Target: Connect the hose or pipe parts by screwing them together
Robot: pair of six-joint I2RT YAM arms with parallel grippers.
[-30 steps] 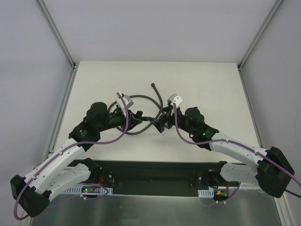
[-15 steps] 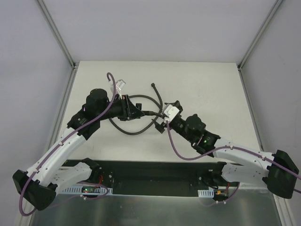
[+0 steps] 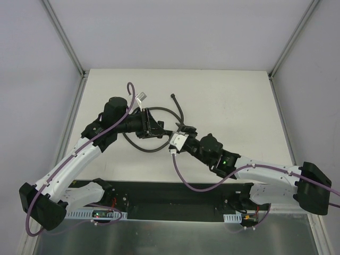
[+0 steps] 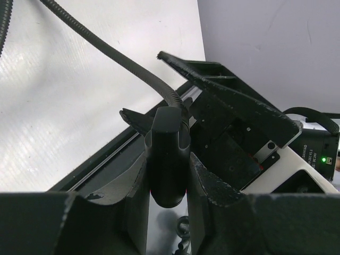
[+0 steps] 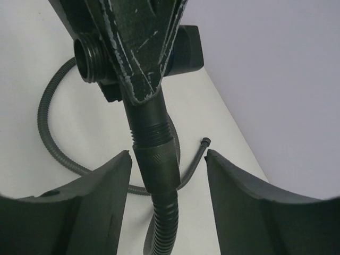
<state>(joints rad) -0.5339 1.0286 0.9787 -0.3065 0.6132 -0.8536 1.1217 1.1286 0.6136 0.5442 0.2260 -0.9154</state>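
**Top external view.** Shows the left gripper [image 3: 158,127] and the right gripper [image 3: 176,132] brought nose to nose above the middle of the table [image 3: 239,95]. Shows the dark hose [image 3: 180,112] curling in loops beneath and behind them. Places one free end [image 3: 172,96] on the surface farther back, apart from both tools and joined to nothing.

**Left wrist view.** Shows the left gripper [image 4: 168,164] pressed together on a smooth dark end fitting [image 4: 167,143], held clear of the table [image 4: 64,106]. Traces the hose [image 4: 122,61] out of the fitting's far end and up to the left. Sets the right gripper [image 4: 143,85] directly opposite, jaws spread above and below that hose.

**Right wrist view.** Shows the fingers [image 5: 101,191] of the right gripper [image 5: 167,159] spread either side of a knurled collar [image 5: 156,159], with a gap on each side and no contact. Places the collar in line with, and directly below, the part clamped by the left gripper [image 5: 141,64], with the hose [image 5: 162,228] running down from it. Does not reveal how far any thread is engaged.

**Progress, as judged.** Holding and lining-up done; gripping and turning of the collar apparently left, and the free end [image 5: 205,141] not yet attended to.
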